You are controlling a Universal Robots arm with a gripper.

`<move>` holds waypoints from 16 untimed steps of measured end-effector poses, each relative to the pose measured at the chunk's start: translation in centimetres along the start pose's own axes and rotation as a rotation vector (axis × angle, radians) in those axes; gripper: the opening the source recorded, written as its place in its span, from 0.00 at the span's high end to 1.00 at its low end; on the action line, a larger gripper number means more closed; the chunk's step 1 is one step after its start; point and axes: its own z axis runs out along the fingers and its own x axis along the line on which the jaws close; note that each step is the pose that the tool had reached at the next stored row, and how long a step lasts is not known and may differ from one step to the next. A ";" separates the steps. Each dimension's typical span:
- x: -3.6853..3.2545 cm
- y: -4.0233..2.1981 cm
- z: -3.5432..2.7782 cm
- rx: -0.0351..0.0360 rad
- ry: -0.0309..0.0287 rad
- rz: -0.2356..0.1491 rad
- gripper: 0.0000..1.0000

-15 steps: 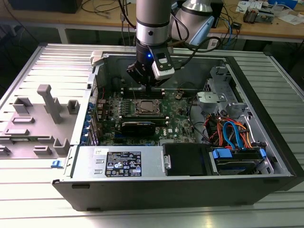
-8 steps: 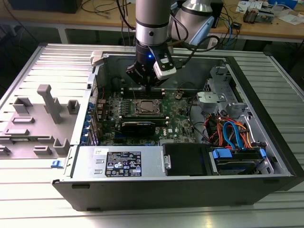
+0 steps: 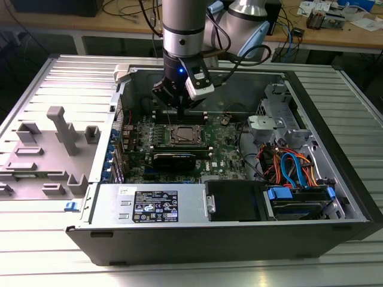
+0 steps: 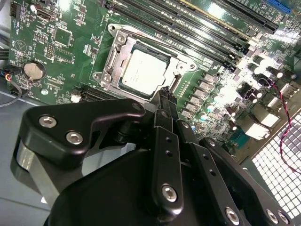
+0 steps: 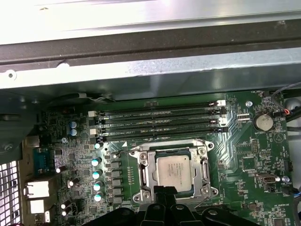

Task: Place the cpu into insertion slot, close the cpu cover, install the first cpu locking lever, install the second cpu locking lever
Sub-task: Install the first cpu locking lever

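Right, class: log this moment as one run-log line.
tool: at cover's edge, contact unclear | chip: seated, top showing | cover: down around chip

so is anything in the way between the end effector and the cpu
Nothing visible. The black end effector hangs at the edge of the silvery metal cover frame, beside the silver-grey square cpu in its window, with no cable or part between them.
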 end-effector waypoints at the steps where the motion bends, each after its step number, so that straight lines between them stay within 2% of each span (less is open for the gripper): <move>1: 0.03 0.00 0.00 0.0000 0.0000 0.000 0.89; 12: 0.10 -0.01 0.00 0.0000 0.0000 -0.002 0.89; 16: 0.86 -0.07 0.05 -0.0002 0.0001 -0.021 0.89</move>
